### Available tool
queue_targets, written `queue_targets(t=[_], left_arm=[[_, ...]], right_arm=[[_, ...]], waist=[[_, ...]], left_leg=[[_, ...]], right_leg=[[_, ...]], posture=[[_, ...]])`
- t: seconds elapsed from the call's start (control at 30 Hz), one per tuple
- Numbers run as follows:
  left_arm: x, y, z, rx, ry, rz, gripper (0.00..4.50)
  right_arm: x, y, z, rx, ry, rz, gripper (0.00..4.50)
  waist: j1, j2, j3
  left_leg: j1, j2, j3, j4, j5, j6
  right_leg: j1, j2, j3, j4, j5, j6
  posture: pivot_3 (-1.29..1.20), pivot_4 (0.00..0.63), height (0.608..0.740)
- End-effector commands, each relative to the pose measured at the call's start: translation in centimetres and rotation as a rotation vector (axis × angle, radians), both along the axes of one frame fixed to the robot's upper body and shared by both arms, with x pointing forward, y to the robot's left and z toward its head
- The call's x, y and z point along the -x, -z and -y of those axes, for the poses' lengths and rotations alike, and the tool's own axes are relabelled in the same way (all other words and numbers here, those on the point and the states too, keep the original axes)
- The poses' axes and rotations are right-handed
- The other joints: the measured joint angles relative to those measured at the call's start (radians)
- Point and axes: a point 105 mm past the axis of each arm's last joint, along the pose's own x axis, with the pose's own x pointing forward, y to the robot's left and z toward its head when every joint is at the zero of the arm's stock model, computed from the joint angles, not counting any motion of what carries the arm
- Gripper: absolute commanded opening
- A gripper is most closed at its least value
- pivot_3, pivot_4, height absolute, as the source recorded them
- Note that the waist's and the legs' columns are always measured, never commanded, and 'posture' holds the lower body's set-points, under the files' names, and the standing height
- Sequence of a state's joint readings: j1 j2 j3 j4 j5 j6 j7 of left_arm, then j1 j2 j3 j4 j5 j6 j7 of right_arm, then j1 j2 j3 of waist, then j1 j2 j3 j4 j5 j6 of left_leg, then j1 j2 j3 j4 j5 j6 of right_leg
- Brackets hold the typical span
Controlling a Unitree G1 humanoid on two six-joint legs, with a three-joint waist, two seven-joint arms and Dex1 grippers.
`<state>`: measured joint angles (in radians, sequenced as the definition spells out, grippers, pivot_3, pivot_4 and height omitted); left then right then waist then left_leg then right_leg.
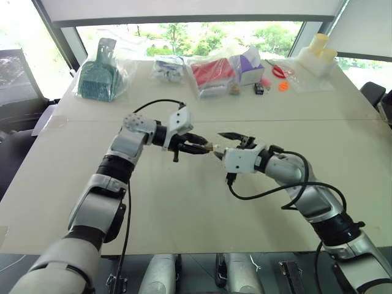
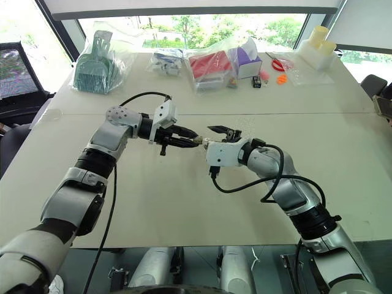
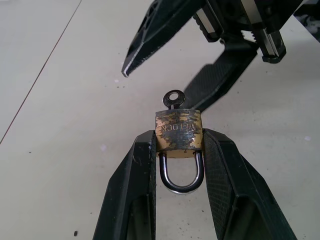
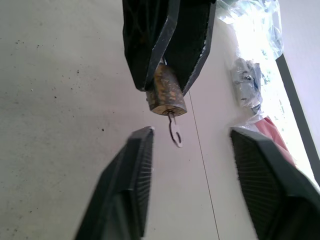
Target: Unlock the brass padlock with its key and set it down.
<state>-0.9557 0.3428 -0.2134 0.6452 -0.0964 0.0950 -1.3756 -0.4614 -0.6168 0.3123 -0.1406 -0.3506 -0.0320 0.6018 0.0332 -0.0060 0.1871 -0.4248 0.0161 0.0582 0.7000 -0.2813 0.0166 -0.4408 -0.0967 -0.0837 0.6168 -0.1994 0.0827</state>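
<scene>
Two grippers meet above the table (image 1: 184, 202): left gripper (image 3: 178, 145) clamps the brass padlock (image 3: 178, 131), key (image 3: 174, 99) inserted; right gripper (image 4: 190, 145), fingers spread, faces the key without touching.

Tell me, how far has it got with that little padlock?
Done: the left gripper holds the padlock off the table, key already in the keyhole. In hand: the right gripper, fingers apart, is lined up on the key without pinching it. Left: turn the key, since the shackle looks closed, then set the padlock down.
</scene>
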Motion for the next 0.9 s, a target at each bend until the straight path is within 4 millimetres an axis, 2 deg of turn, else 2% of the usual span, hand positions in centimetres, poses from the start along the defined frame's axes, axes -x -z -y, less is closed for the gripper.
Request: queue_targets(t=[0.03,0.07,0.1,0.3,0.43,0.53,0.63,0.67,0.73,0.83,0.9], left_arm=[[0.2,-1.3,0.5,0.019,0.022,0.055,0.73],[0.2,-1.3,0.5,0.019,0.023,0.056,0.73],[0.2,-1.3,0.5,0.018,0.023,0.059,0.73],[0.2,-1.5,0.9,-0.005,0.041,0.169,0.73],[0.7,-2.2,1.6,-0.034,0.12,0.441,0.73],[1.1,-2.4,1.8,-0.065,0.175,0.559,0.73],[0.9,-2.2,1.4,-0.058,0.166,0.521,0.73],[0.8,-2.5,1.1,-0.028,0.144,0.448,0.73],[0.9,-3.1,0.3,0.03,0.137,0.324,0.73],[1.3,-3.3,-0.5,0.028,0.155,0.248,0.73],[1.4,-3.5,-1.0,0.032,0.154,0.199,0.73]], right_arm=[[0.1,-1.1,-0.5,0.001,-0.03,0.047,0.54],[0.1,-1.1,-0.5,0.001,-0.031,0.047,0.06],[0.1,-1.1,-0.6,0.001,-0.034,0.047,0.02],[0.5,-0.8,-1.5,0.013,-0.077,-0.025,0.02],[1.0,-0.3,-2.2,-0.1,-0.08,-0.284,0.02],[1.4,-0.5,-2.8,-0.126,-0.106,-0.409,0.02],[1.0,-1.7,-2.8,-0.112,-0.109,-0.317,0.02],[0.8,-2.0,-2.5,-0.062,-0.116,-0.225,0.02],[0.8,-1.8,-1.9,0.044,-0.144,-0.097,0.02],[1.1,-1.3,-1.4,0.13,-0.196,0.021,0.02],[1.4,-1.5,-1.3,0.146,-0.238,0.103,0.95]], waist=[[0.001,0.0,0.0],[0.0,0.0,0.0],[0.001,0.0,0.0],[0.0,0.0,0.0],[0.0,0.0,0.0],[0.001,0.0,0.0],[0.005,0.0,0.0],[0.005,0.0,0.0],[0.004,0.0,0.0],[0.0,0.0,0.0],[-0.003,0.0,0.0]], left_leg=[[0.0,0.0,0.0,0.0,0.0,0.0],[0.0,0.0,0.0,0.0,0.0,0.0],[0.0,0.0,0.0,0.0,0.0,0.0],[0.0,0.0,0.0,0.0,0.0,0.0],[0.0,0.0,0.0,0.0,0.0,0.0],[0.0,0.0,0.0,0.0,0.0,0.0],[0.0,0.0,0.0,0.0,0.0,0.0],[0.0,0.0,0.0,0.0,0.0,0.0],[0.0,0.0,0.001,0.0,0.0,0.0],[0.0,0.0,0.001,0.0,0.0,0.0],[0.0,0.0,0.001,0.0,0.0,0.0]], right_leg=[[0.0,0.0,0.0,0.0,0.0,0.0],[0.0,0.0,0.0,0.0,0.0,0.0],[0.0,0.0,0.0,0.0,0.0,0.0],[0.0,0.0,0.0,0.0,0.0,0.0],[0.0,0.0,0.0,0.0,0.0,0.0],[0.0,0.0,0.0,0.0,0.0,0.0],[0.0,0.0,0.0,0.0,0.0,0.0],[0.0,0.0,0.0,0.0,0.0,0.0],[0.0,0.0,0.0,0.0,0.0,0.0],[0.0,0.0,0.0,0.0,0.0,0.0],[0.0,0.0,0.0,0.0,0.0,0.0]], posture=[[0.0,0.15,0.74],[0.0,0.15,0.74],[0.0,0.15,0.74],[0.0,0.15,0.74],[0.0,0.15,0.74],[0.0,0.15,0.74],[0.0,0.15,0.74],[0.0,0.15,0.74],[0.0,0.15,0.74],[0.0,0.15,0.74],[0.0,0.15,0.74]])
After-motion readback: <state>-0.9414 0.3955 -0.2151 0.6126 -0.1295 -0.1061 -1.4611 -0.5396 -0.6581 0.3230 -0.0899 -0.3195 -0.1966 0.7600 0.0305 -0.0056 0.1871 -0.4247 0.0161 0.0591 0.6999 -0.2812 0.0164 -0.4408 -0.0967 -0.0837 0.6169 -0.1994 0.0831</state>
